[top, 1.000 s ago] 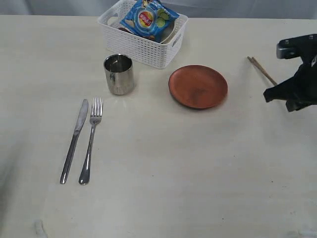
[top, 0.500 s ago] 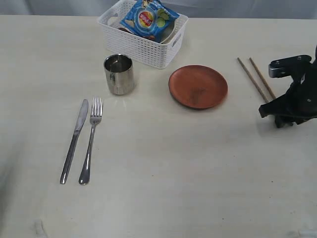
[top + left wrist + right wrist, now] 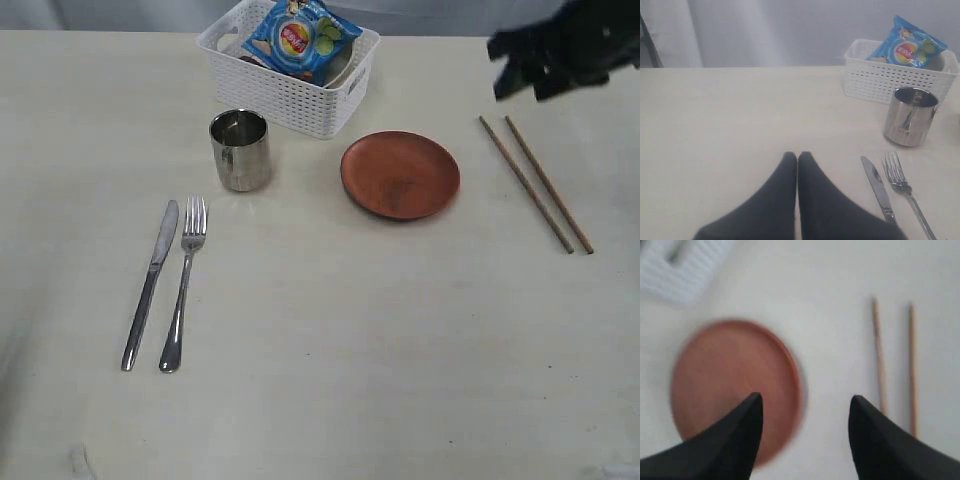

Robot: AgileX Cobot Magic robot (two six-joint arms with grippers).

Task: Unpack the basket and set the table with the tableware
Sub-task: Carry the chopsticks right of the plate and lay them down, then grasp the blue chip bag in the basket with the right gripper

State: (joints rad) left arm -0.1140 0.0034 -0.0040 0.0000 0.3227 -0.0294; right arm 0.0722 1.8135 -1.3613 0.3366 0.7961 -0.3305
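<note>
The white basket (image 3: 270, 92) stands at the back of the table (image 3: 350, 350), with a blue crisp bag (image 3: 300, 35) on top of its contents. In front of it stand the steel cup (image 3: 240, 150) and the reddish-brown plate (image 3: 400, 174). Knife (image 3: 150, 285) and fork (image 3: 183, 285) lie side by side at the left. Two chopsticks (image 3: 545, 185) lie parallel to the right of the plate. My right gripper (image 3: 805, 402) is open and empty, raised above the table between plate (image 3: 735, 385) and chopsticks (image 3: 895, 365). My left gripper (image 3: 797, 156) is shut, empty, left of the knife (image 3: 878, 190).
The basket (image 3: 900, 75) and cup (image 3: 910, 116) also show in the left wrist view, beyond the fork (image 3: 905, 192). A pale curtain hangs behind the table's far edge.
The right gripper has opened and let the chopsticks go onto the table right of the plate. It has then risen and moved toward the back left. The left arm has not moved.
</note>
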